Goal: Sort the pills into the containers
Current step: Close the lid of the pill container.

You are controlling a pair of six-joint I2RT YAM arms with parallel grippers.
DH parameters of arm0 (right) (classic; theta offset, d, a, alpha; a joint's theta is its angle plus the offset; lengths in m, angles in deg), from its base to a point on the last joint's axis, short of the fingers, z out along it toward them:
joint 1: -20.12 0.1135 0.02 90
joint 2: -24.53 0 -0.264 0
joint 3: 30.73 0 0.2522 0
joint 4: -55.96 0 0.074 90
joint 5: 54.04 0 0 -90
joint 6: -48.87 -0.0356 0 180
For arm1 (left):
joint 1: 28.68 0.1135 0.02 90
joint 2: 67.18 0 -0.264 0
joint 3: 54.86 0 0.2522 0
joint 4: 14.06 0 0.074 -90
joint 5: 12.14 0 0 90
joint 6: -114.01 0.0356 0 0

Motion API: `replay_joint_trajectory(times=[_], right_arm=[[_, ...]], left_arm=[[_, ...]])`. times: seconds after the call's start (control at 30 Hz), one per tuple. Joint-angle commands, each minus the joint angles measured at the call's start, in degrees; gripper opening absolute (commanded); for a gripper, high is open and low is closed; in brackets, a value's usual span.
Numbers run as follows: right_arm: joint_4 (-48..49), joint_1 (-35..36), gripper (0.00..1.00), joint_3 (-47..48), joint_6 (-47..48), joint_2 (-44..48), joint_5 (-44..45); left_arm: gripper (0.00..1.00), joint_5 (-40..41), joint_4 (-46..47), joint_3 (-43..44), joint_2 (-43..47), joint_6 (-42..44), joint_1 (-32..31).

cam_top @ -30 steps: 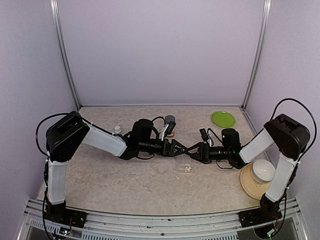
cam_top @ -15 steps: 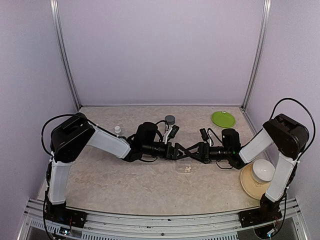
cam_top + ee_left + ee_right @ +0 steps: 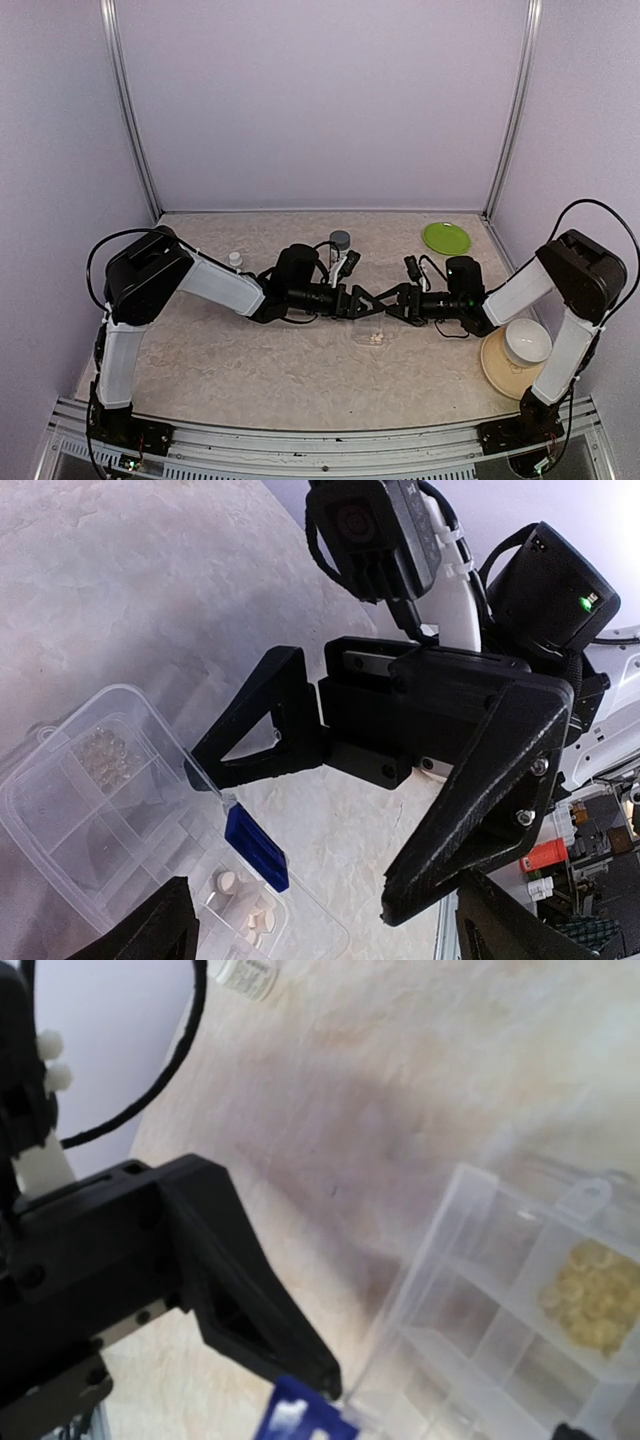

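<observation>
Facing each other tip to tip over the middle of the surface (image 3: pixel 250 360), the left end effector (image 3: pixel 366 302) and the right end effector (image 3: pixel 397 303) hang low with their jaws spread wide. Neither has hold of anything.

Just on the near side of their tips, the clear pill box (image 3: pixel 50 805) lies flat on the surface. In the left wrist view a dark blue tab (image 3: pixel 257 847) stands tilted at the box's rim, right beside the compartment that holds a few white tablets (image 3: pixel 245 900). One finger of the right end effector ends just above this tab, while the other finger stands well apart from it. Whether the near finger touches the tab cannot be told. In the right wrist view a finger of the left end effector points at the same tab, its tip just beside it. Another compartment holds clear yellowish pills (image 3: pixel 590 1295).

A green plate (image 3: pixel 446 238) sits near the far right corner. A white bowl (image 3: pixel 526 340) rests on a tan plate (image 3: pixel 497 368) at the right edge. A small white bottle (image 3: pixel 235 259) and a grey-capped vial (image 3: pixel 340 240) stand behind the left arm.
</observation>
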Motion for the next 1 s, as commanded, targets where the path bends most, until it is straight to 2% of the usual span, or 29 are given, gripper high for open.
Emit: replay_joint_trajectory(times=[0.0, 0.13, 0.33, 0.53, 0.97], right_arm=[[-0.48, -0.50, 1.00, -1.01, 0.55, 3.63, 1.68], [-0.89, -1.26, 1.00, -2.02, 0.18, 5.29, 2.56], [-7.11, -2.31, 1.00, -2.14, 2.49, 6.72, 6.09], [-1.24, -3.58, 1.00, -3.69, -1.02, 5.05, 2.75], [2.10, -4.66, 1.00, -4.35, -3.82, 4.60, 0.42]], left_arm=[[0.87, 1.12, -2.64, 1.66, -1.88, 0.51, -0.80], [0.87, 1.13, -2.57, 1.73, -2.07, 0.58, -0.80], [0.87, 1.08, -2.27, 1.60, -2.15, 0.63, -0.72], [0.86, 0.65, -2.13, 1.96, -2.30, 0.55, -0.73], [0.86, 1.16, -5.74, 4.39, -2.19, 1.20, -1.50]])
